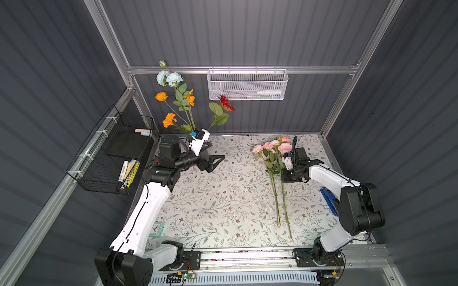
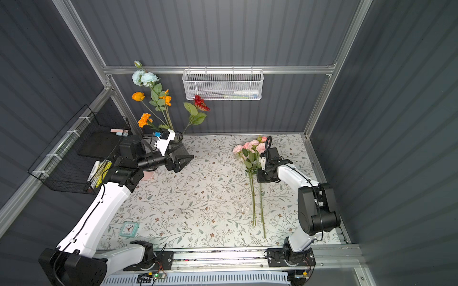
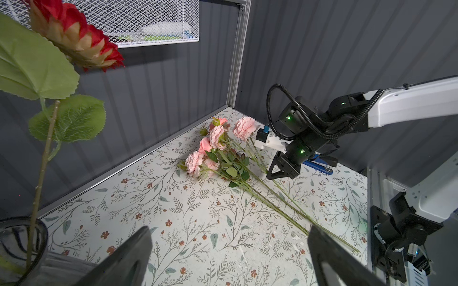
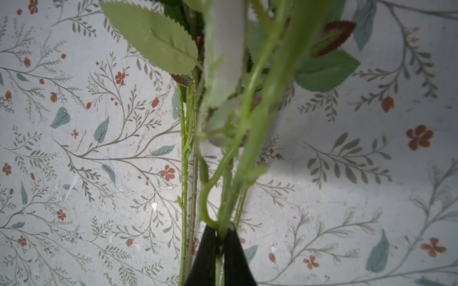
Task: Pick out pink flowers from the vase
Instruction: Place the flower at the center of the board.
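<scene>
A: What's on the table [image 1: 223, 198]?
B: Pink flowers [image 1: 272, 151], lying at its right side, well apart from the vase [image 3: 42, 237] at back left.
A: Grippers?
B: Left gripper [image 1: 213, 162] spread wide, empty, just beside the vase. Right gripper [image 4: 220, 247] pinched tight on green stems of the pink flowers.

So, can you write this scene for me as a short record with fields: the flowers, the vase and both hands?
pink flowers: lying on the table, right side
vase: upright, back left corner
in vase: orange flowers, pale blue flowers, red flower; no pink seen there
left hand: open, empty, beside the vase
right hand: shut on a stem of the pink flowers, low over the table
</scene>
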Motion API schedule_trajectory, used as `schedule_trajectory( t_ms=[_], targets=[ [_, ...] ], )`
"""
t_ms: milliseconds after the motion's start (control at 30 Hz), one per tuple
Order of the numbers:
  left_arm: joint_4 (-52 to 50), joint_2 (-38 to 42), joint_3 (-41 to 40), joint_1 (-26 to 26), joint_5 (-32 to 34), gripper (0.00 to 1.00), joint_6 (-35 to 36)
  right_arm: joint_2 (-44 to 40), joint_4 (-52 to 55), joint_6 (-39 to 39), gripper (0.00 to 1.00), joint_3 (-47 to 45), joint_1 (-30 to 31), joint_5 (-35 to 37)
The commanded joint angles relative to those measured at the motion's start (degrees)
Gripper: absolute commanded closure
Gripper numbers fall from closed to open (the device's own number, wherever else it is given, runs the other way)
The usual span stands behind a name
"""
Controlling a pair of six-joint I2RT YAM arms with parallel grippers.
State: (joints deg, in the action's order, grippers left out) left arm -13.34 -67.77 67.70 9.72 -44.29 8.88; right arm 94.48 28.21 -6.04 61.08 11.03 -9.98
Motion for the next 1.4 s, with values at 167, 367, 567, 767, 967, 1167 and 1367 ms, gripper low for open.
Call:
schedule_trajectory(
  t_ms=[167,367,567,767,967,1167,1367],
  targets=[
    [1.43,-0.51,-0.88,0.31,-1.14,0.01,0.56,2.46,-1.93,0.19,0.97,-1.05,-0.13,1.37],
    [2.19,-0.4,-1.06,0.31,-1.5,0.01,-0.27,2.5,-1.88,0.57,0.91,-1.54,-0.08,1.63],
    [2.02,-0.05,-1.0,0.3,-1.5,0.01,-0.38,1.86,-1.92,0.62,0.79,-1.58,-0.12,1.45],
    [1.57,0.65,-1.63,0.3,-1.32,0.01,0.16,1.54,-1.42,0.72,0.64,-1.23,-0.13,1.7],
    [1.14,0.79,-2.12,0.3,-0.88,0.01,0.34,-1.78,-1.05,0.96,0.44,-1.74,0.16,2.96],
    [-0.98,1.93,-3.5,0.3,14.34,0.01,-1.68,-9.84,0.66,0.99,0.06,-2.42,0.4,4.18],
    [4.9,5.26,-15.68,0.3,40.81,0.01,-9.85,-16.75,-0.07,-1.17,0.01,-5.94,0.31,5.32]
  ],
)
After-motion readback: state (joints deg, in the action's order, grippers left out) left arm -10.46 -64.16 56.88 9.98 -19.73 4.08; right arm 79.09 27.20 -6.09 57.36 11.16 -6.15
